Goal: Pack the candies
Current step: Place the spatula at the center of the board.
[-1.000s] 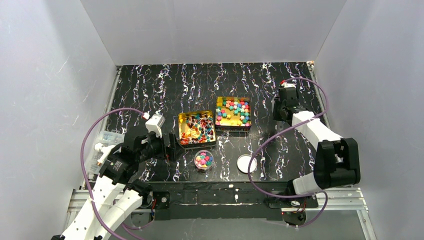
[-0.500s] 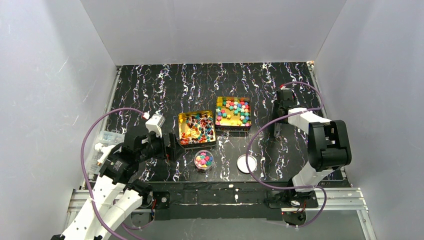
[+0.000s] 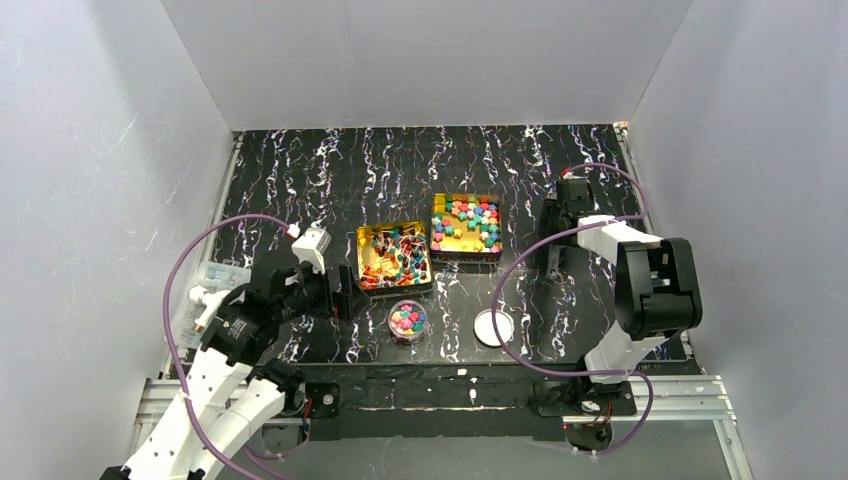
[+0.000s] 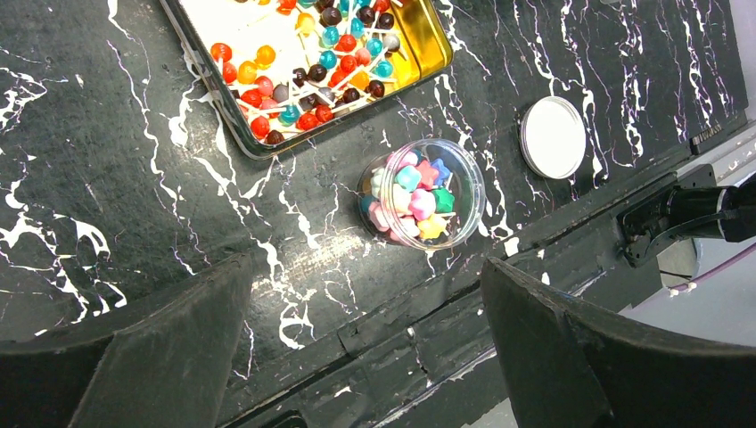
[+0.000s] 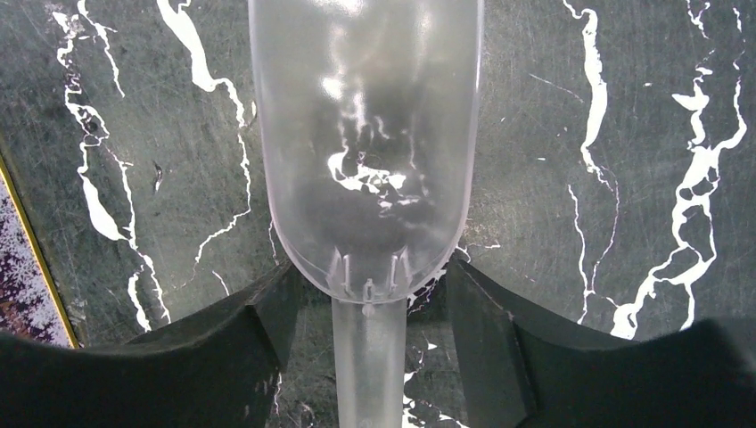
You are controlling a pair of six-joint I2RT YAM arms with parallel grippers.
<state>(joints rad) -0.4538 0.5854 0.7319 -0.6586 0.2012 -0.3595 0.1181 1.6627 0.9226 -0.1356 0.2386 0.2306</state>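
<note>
Two gold tins out on the black marbled surface [image 3: 330,170], just beside each other: left tin [image 3: 367,262] nearer the arms, right tin [image 3: 446,240] a little farther back. Both loaded with candies [image 3: 478,218]: small round ones in red, blue, orange and brown in the left, star-shaped ones in pink, green, blue and yellow in the right. More candies, star-shaped, heaped in a clear round tub [image 4: 480,192] standing open just in front of the left tin. Flat on the surface to the right of the tub, apart from it, a round white lid [image 4: 553,136].

Spread wide and gripping nothing, the left end effector [image 4: 365,272], poised left of the left tin, looking down over tub, lid and tin corner.

Down at the surface to the right of the right tin, the right end effector [image 5: 369,275], parted partway and straddling the handle of a clear plastic scoop [image 5: 365,152]. Dark gaps on both sides between handle and fingers [image 5: 254,343]; no clamp on it. Fingertips close against the shoulders of the scoop bowl; touching or not, cannot tell. White veins of the surface showing straight through the bowl.
</note>
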